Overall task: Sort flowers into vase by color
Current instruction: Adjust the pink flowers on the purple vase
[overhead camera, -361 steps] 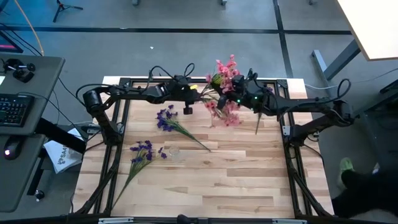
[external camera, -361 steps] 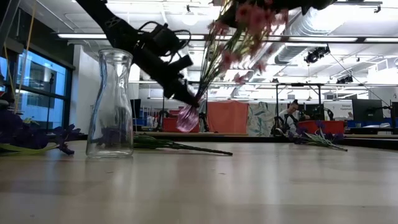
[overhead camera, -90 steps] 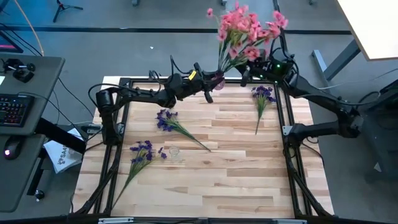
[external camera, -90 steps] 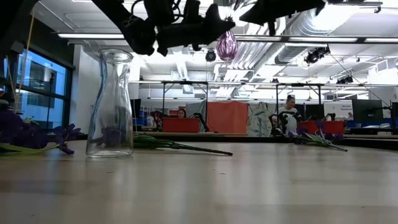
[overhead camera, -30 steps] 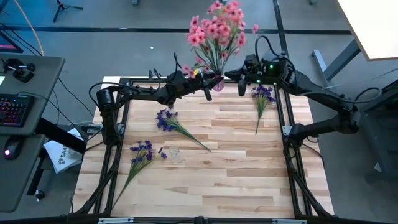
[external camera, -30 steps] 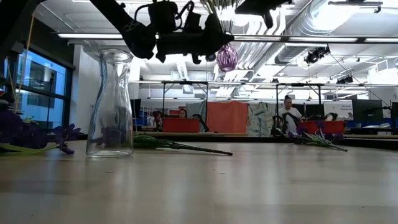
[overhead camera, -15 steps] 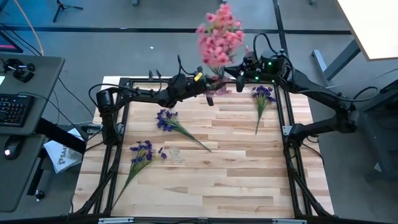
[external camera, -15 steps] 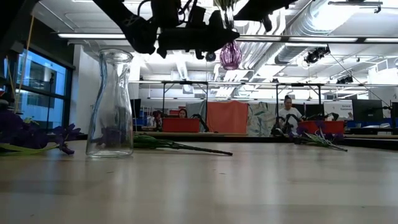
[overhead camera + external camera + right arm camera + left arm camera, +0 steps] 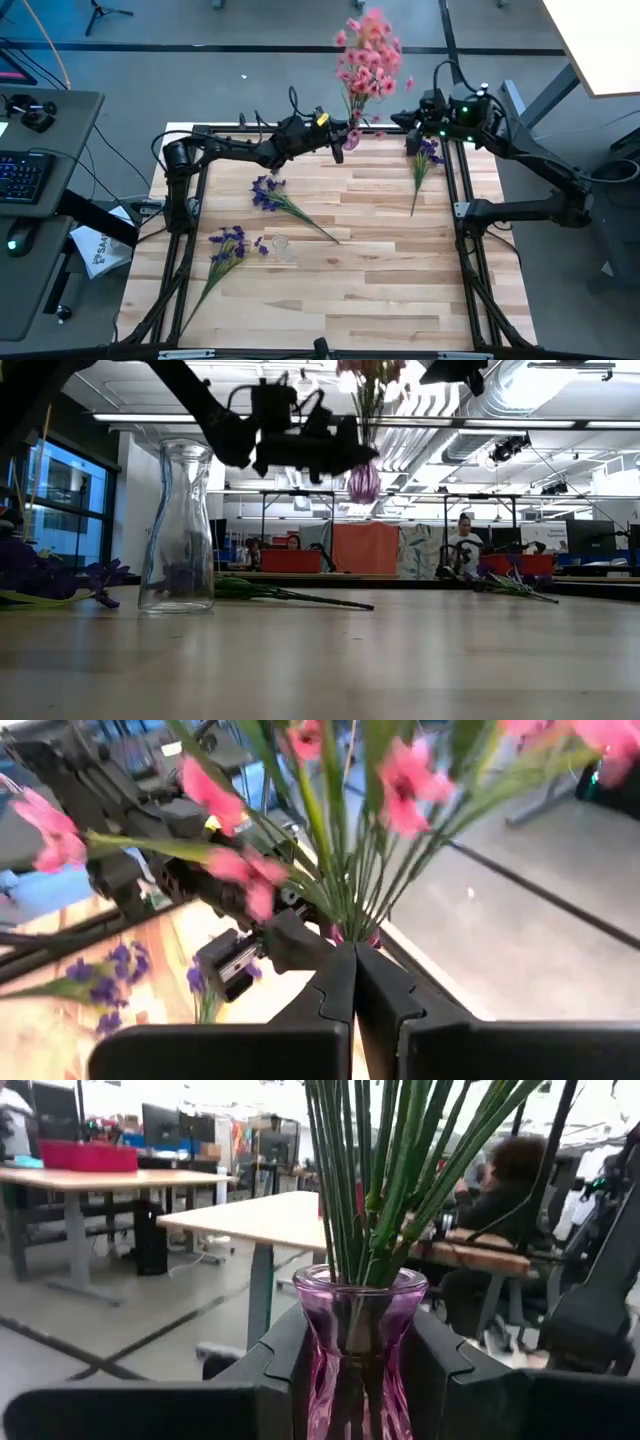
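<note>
High view: the left gripper (image 9: 342, 136) is clamped on a small pink vase (image 9: 352, 138), raised at the table's (image 9: 400, 290) far edge, with the pink flowers (image 9: 368, 52) standing in it. The right gripper (image 9: 418, 113) sits just beside the vase, clenched with nothing in it. Three purple sprays lie loose: one (image 9: 421, 162) near the right gripper, two (image 9: 272, 196) (image 9: 226, 250) on the near side of the vase, the latter beside a clear glass vase (image 9: 281, 245). Low view: the pink vase (image 9: 364, 482) hangs well clear of the tabletop, a fact the overhead picture cannot confirm; the clear glass vase (image 9: 179, 526) stands upright and appears empty, though reflections make this uncertain. Left wrist view: the fingers (image 9: 290, 1365) bracket the vase's waist (image 9: 358, 1350), and the green stems (image 9: 375, 1175) fan loosely at the neck. Right wrist view: the fingers (image 9: 335, 995) meet edge to edge. Assessment: the sprays are light, thin and springy, blossoms easily snagged; take hold low on the bunched stems. The glass is smooth and breakable, so hold it at the narrow waist.
</note>
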You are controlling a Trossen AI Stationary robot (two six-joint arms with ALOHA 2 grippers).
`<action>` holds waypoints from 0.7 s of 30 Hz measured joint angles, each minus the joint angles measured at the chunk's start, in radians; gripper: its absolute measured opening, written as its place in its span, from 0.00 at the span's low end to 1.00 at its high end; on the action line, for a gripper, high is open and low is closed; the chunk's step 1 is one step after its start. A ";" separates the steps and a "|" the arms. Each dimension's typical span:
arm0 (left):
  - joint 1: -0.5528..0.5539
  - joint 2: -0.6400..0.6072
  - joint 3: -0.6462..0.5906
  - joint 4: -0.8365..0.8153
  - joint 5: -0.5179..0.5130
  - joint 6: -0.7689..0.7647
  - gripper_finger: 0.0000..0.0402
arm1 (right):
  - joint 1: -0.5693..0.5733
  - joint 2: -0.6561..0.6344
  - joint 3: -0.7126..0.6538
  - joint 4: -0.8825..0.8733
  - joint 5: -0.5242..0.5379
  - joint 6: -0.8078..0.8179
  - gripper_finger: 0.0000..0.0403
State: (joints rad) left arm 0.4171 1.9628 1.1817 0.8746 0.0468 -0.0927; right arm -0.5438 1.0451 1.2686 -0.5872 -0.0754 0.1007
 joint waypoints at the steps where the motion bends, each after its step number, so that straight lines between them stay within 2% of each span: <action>1: 0.002 0.010 -0.012 0.015 0.000 -0.003 0.21 | 0.000 0.000 0.000 -0.014 0.001 0.000 0.00; 6: 0.002 0.019 -0.138 0.134 -0.013 -0.079 0.21 | 0.000 0.004 -0.016 -0.019 0.001 0.004 0.00; 12: -0.002 0.015 -0.327 0.334 -0.115 -0.139 0.21 | 0.000 0.007 -0.091 0.036 -0.011 0.051 0.00; 17: -0.016 0.015 -0.390 0.350 -0.117 -0.074 0.21 | 0.000 0.006 -0.202 0.161 -0.093 0.081 0.00; 21: -0.037 0.022 -0.398 0.345 -0.110 0.035 0.21 | 0.000 0.008 -0.405 0.312 -0.165 0.163 0.00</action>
State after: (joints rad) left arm 0.3805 1.9850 0.7837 1.2200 -0.0628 -0.0580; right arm -0.5438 1.0534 0.8635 -0.2749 -0.2407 0.2636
